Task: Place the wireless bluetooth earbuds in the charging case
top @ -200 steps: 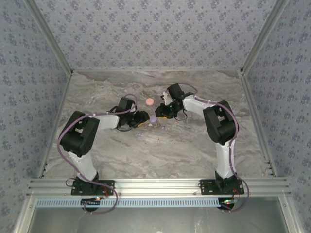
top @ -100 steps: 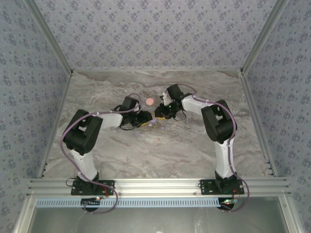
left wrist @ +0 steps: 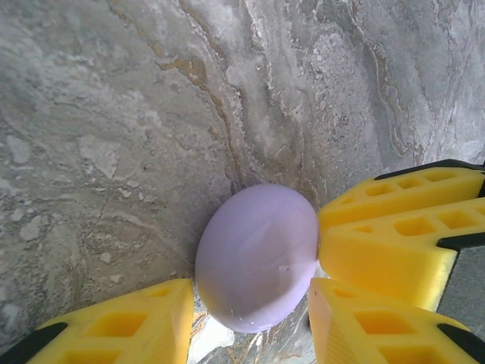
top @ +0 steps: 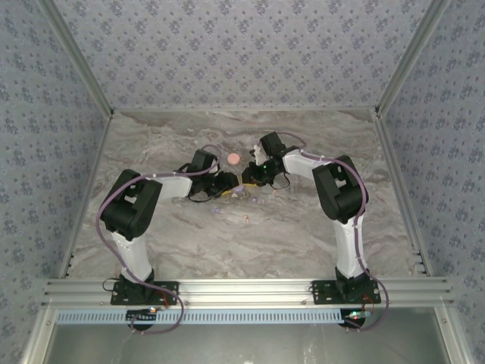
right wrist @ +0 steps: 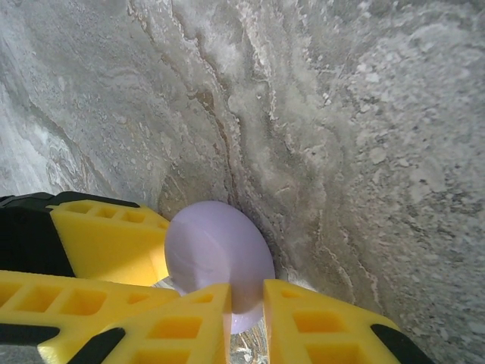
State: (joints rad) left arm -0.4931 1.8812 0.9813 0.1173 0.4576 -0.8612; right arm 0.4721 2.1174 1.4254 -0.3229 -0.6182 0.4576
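Opening looks to be the step in hand. The left gripper [left wrist: 250, 303] clamps the lilac egg-shaped plastic charging case [left wrist: 258, 254] mid-table by its 2 sides. The right gripper [right wrist: 248, 292] pinches its edge, fingers nearly together. Tiny bead-like earbuds [top: 216, 211] lie loose just nearer. The next move calls for gentle prying.

Lab booth: wallpapered walls [top: 242, 53], aluminium rail [top: 242, 289].

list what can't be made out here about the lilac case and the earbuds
Left wrist: the lower part of the lilac case is hidden by the left end effector; clamped or merely touching, cannot tell.
Right wrist: the right end effector covers the case's near edge; whether it pinches it is unclear.
Top external: the earbuds are specks, too small for shape.
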